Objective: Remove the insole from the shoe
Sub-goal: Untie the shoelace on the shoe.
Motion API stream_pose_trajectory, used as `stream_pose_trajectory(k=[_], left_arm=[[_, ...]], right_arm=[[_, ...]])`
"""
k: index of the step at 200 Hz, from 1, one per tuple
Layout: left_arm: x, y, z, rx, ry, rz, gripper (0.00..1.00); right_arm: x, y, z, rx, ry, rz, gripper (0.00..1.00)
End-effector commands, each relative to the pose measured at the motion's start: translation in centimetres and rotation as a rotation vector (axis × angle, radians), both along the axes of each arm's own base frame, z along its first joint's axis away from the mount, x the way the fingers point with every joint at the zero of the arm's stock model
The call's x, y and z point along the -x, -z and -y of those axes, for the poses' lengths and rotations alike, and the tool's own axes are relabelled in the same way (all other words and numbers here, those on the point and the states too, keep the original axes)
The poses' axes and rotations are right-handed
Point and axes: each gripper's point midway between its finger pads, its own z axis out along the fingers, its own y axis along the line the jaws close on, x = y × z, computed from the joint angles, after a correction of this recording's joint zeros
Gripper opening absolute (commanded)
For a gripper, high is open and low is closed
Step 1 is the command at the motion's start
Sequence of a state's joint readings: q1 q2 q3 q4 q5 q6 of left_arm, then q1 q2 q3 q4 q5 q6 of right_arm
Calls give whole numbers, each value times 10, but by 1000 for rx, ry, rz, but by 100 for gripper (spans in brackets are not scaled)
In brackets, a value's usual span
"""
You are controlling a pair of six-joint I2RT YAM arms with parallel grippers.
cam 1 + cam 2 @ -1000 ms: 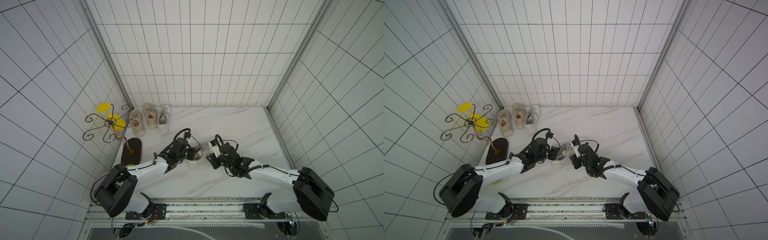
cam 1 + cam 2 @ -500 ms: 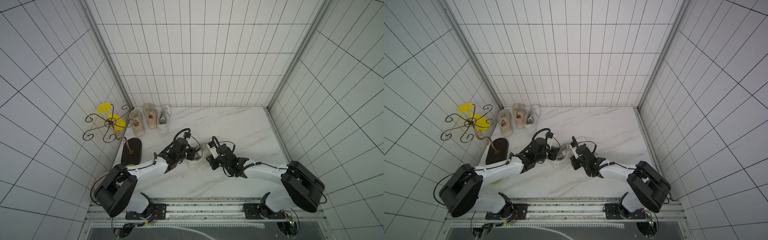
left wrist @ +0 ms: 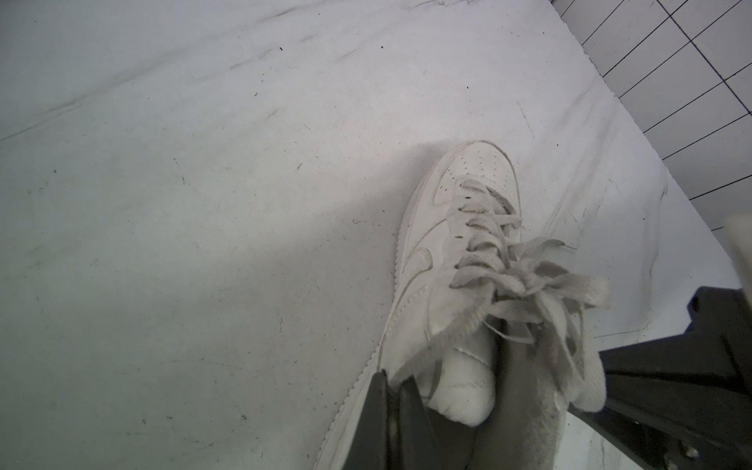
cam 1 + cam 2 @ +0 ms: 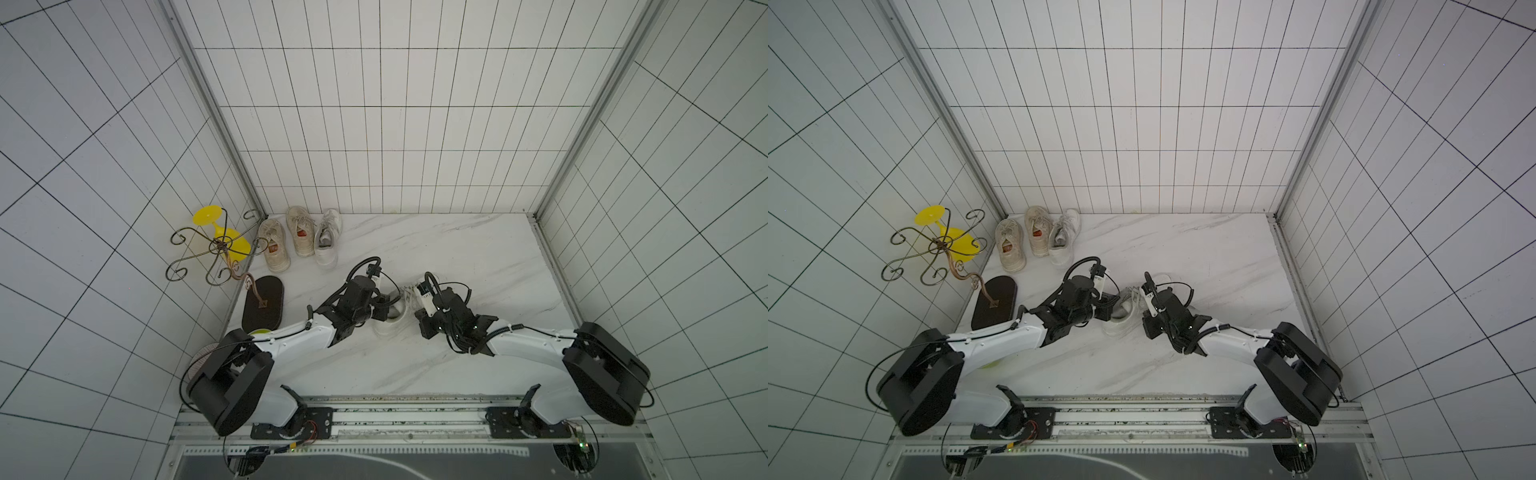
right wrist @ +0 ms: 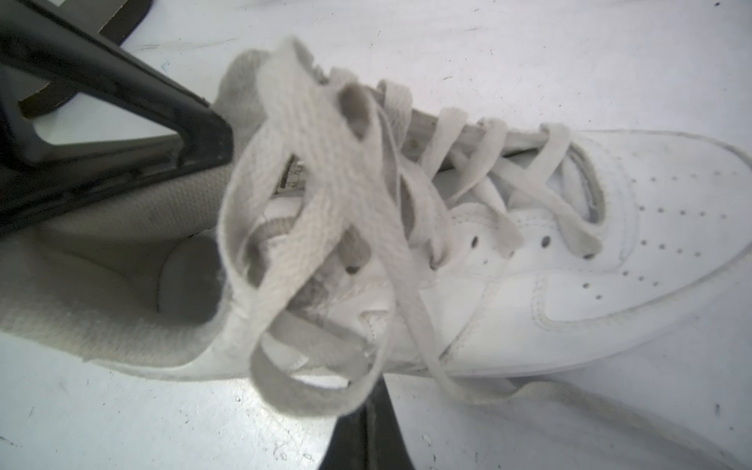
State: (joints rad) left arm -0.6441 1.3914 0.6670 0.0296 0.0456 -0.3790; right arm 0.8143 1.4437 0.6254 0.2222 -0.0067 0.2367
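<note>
White tiled booth, marble-look floor.

Task item: white shoe, upright on the floor mid-scene, wedged between both arms in both top views. Heel toward the arm bases, toe angled toward the back wall. Laces loose and bunched over the tongue.

Insole: not out yet. Only the pale heel patch shows, down in the shoe opening in the right wrist view.

Left gripper: jaws closed, pinching the frayed collar edge at the side of the opening. Confirmed in the right wrist view, black finger tip against the inner lining.

Right gripper: jaws fully together, just beside the side of the shoe near the opening. Lace loop draped over the tip; can't tell whether anything is caught between the pads.

Also in frame, well clear of the arms:
- row of three other shoes by the back-left corner
- scrolled wire stand on a dark oval base, with a yellow plastic glass hung on it
</note>
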Motion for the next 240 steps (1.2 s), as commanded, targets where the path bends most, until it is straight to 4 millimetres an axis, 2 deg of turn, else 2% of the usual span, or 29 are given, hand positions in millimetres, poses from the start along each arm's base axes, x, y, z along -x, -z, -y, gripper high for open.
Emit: stream_pose_trajectory(k=[1, 33, 57, 87, 105, 118, 130, 133, 137, 157, 170, 199, 240], left_arm=[[-5, 0, -27, -62, -130, 22, 0], [-9, -9, -52, -96, -258, 62, 0], [-11, -12, -72, -118, -354, 74, 0], [-14, -8, -96, -72, -421, 42, 0], [-15, -7, -102, -53, -428, 30, 0], [-15, -8, -97, -36, -396, 30, 0], [-14, -9, -88, -7, -354, 28, 0], [-14, -10, -85, 1, -342, 27, 0], [-13, -10, -81, 8, -319, 26, 0], [-11, -9, -63, 23, -243, 23, 0], [-9, -8, -51, 13, -202, 22, 0], [-3, -7, -30, -11, -135, 26, 0], [0, -5, -20, -11, -99, 18, 0]], right_arm=[[3, -3, 10, -9, 52, 9, 0], [8, 11, 26, 23, 114, -30, 0], [3, 17, 44, 60, 218, -37, 0], [-8, 9, 70, 23, 336, -47, 0], [-14, -2, 83, -15, 380, -33, 0], [-13, -11, 73, -49, 314, -17, 0], [-20, -21, 67, -76, 313, 6, 0], [-10, -21, 49, -93, 197, -25, 0], [-6, -23, 39, -104, 146, -34, 2], [5, -30, 0, -81, 19, 2, 18], [6, -31, -16, -77, -17, 4, 21], [-1, -35, -32, -106, -39, 8, 22], [-6, -35, -38, -101, -38, 16, 23]])
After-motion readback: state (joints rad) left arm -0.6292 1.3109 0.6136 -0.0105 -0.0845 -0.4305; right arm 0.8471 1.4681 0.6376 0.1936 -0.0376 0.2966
